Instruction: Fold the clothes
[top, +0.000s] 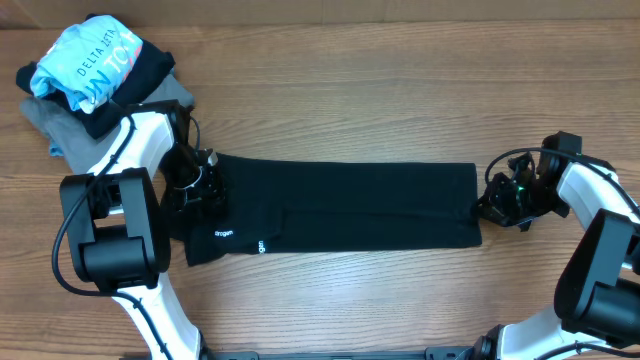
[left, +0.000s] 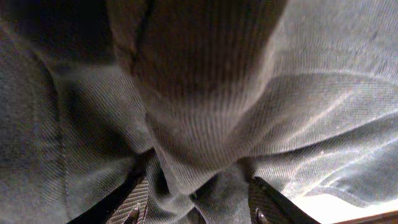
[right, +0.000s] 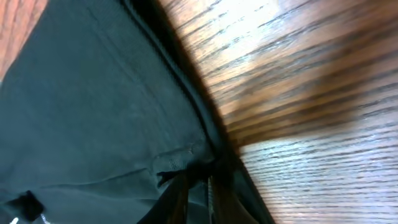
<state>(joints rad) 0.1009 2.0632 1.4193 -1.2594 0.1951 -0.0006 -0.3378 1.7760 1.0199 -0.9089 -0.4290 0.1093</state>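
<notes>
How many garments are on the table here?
3: black garment spread across the centre; light-blue printed shirt bunched at top left; grey garment beneath it. Dark fabric wrapped around that shirt may be a fourth.

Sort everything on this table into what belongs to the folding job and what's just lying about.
Job in hand:
- black garment, laid out flat between the two arms

Just lying about:
- light-blue printed shirt, bundled in the corner pile
- grey garment, under that same pile
</notes>
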